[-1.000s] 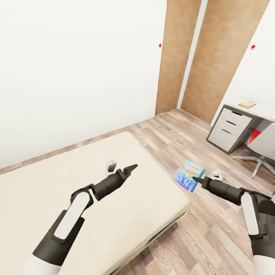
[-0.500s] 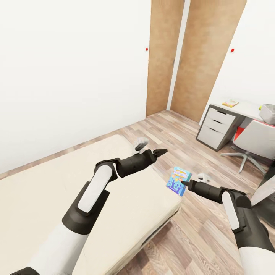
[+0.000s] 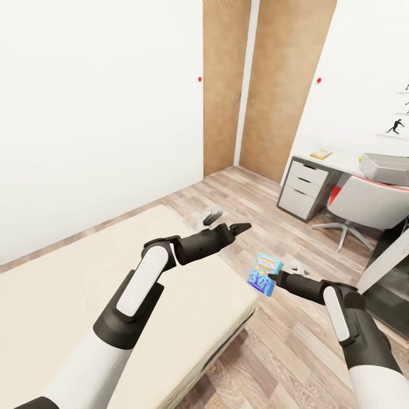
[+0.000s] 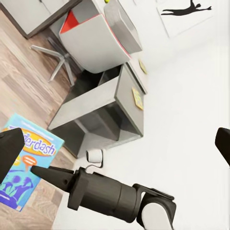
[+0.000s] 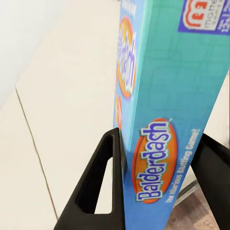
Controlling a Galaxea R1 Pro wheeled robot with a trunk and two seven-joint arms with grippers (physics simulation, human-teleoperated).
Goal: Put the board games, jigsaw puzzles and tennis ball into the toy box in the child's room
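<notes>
**Blue game in hand, toy box off to your right**

Your right pincer is clamped on the blue board game (held edge-on, beyond the bed's corner). The toy box sits on the table, ahead-right. Your left pincer looks open, empty

Beige bed on wood-plank floor, mattress bare.

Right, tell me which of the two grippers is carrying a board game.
The right gripper: its jaws clamp the blue Balderdash box by its edge. The left gripper carries nothing, hovering above the bed.
</notes>
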